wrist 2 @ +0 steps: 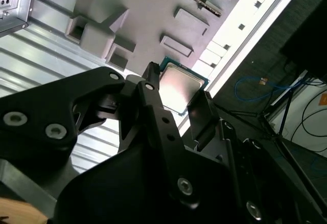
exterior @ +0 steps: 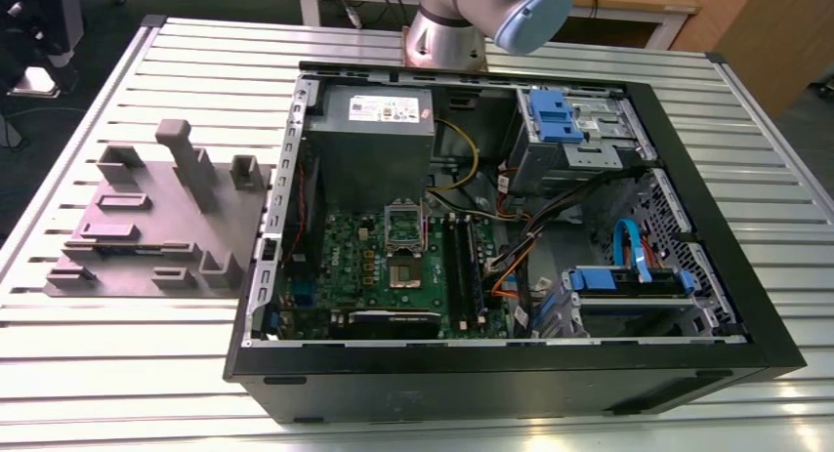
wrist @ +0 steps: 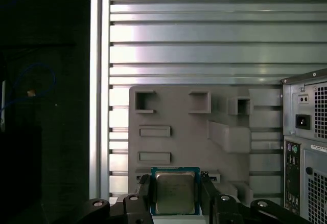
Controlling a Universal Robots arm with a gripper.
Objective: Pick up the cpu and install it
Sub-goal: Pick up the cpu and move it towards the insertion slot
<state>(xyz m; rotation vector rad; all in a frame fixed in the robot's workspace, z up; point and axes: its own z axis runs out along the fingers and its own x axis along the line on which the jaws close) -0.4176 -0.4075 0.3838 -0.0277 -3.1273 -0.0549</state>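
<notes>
Aluminium slats are forming the worktop (exterior: 131,393), and on it the open computer case (exterior: 521,379) is being carried, laid on its side with its inside turned upward. Just beside the case, toward the exterior view's left, a grey moulded fixture (exterior: 144,237) of pockets and posts is being carried as well. Inside the case the green motherboard (exterior: 352,262) is being shown, and its socket (exterior: 402,273) is being left uncovered — whether anything is sitting in it cannot be told for certain, though no silver top is being seen there. In both wrist views the hand (wrist: 175,201) is being shown closed on the cpu (wrist: 174,192): black fingers (wrist: 144,192) are being pressed against two opposite edges, and the chip's silver top is being turned toward the cameras. In the second wrist view the cpu (wrist 2: 182,87) is being shown apart from the fixture (wrist 2: 168,19) behind it. The picking up is therefore being judged as done — the chip is being gripped and appears to be raised clear of the fixture, on that side of the worktop and not over the case. The installing is being judged as not yet done: the cpu is being held well apart from the socket.
</notes>
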